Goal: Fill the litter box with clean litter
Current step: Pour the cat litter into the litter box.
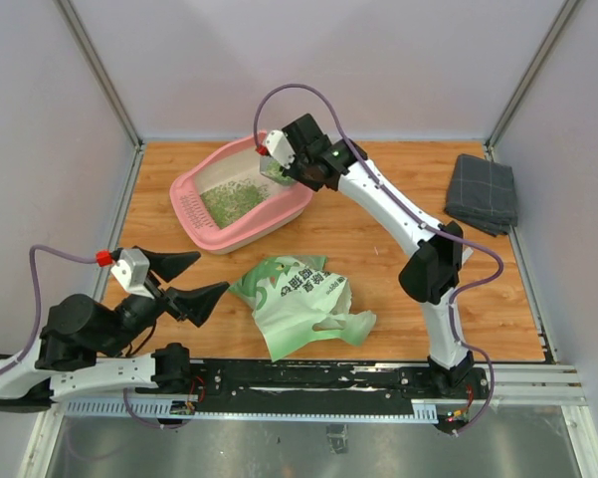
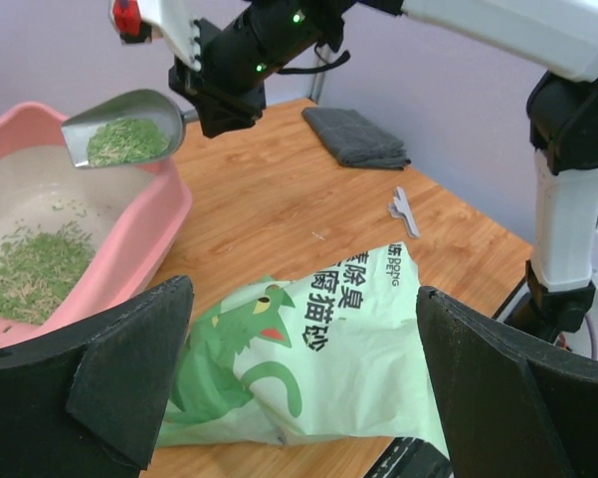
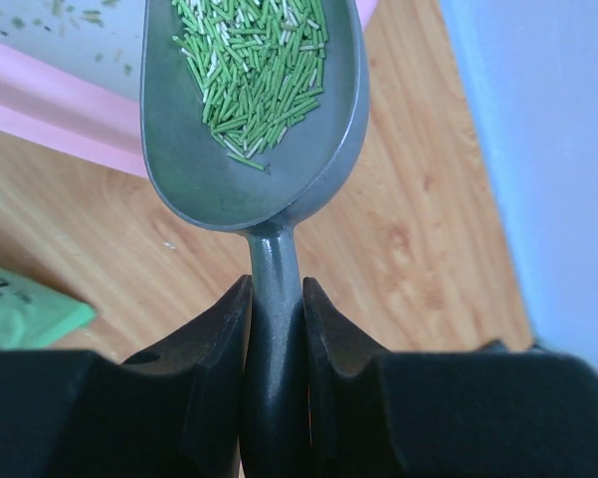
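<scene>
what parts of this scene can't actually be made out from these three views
- Top view: the scoop is mostly under the right gripper; its load cannot be judged there.
- Left wrist view: the litter box is cut by the left edge, its near end behind a finger of the left gripper.
- Right wrist view: the scoop's tip is cut by the top edge.
- All views: the bag is opaque; its contents are hidden.
</scene>
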Robot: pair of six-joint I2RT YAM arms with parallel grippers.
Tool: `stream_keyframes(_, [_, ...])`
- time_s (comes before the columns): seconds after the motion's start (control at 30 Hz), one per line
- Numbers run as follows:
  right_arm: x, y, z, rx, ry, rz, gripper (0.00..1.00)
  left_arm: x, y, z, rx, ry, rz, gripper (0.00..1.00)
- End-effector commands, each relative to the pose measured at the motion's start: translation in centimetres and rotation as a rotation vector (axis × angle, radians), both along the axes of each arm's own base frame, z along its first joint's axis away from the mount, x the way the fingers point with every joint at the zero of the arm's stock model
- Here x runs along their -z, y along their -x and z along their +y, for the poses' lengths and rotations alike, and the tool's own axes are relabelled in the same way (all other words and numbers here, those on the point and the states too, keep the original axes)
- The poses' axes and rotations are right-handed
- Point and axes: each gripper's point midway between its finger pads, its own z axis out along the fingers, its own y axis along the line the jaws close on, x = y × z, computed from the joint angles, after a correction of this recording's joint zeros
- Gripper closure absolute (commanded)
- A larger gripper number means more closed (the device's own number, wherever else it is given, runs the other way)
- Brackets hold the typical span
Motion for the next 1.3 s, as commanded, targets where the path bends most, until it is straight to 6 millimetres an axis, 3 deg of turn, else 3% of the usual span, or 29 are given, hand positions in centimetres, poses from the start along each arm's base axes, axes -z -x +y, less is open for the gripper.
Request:
stream_keyframes(0.0, [-1.6, -2.2, 1.3, -0.122, 0.167, -0.179, 0.99, -2.2, 0.4, 1.3, 0.008, 0.091, -0.013, 0.01])
stream_keyframes(0.23, [-1.9, -2.8, 3.5, -0.224, 0.367, -0.325, 0.99, -3.0, 0.4, 1.8, 0.002, 0.119, -0.016, 0.01])
stream_keyframes(0.57, [-4.2, -2.6, 6.6, -0.325, 0.636, -0.526, 0.99, -2.9, 0.4, 1.7, 0.000, 0.134, -0.010, 0.01])
stream_keyframes(0.97, [-5.9, -3.1, 7.0, -0.330, 0.851, -0.626, 0.99, -3.5, 0.6, 2.8, 0.002, 0.186, -0.045, 0.01])
stream_keyframes(1.07, [-6.2, -2.9, 7.0, -0.321, 0.811, -0.626, 0.99, -3.2, 0.4, 3.1, -0.017, 0.186, -0.038, 0.01])
stream_keyframes(1.27, [-7.0, -1.2, 6.9, -0.304, 0.568, -0.557, 0.99, -2.7, 0.0, 2.8, -0.037, 0.166, -0.033, 0.01])
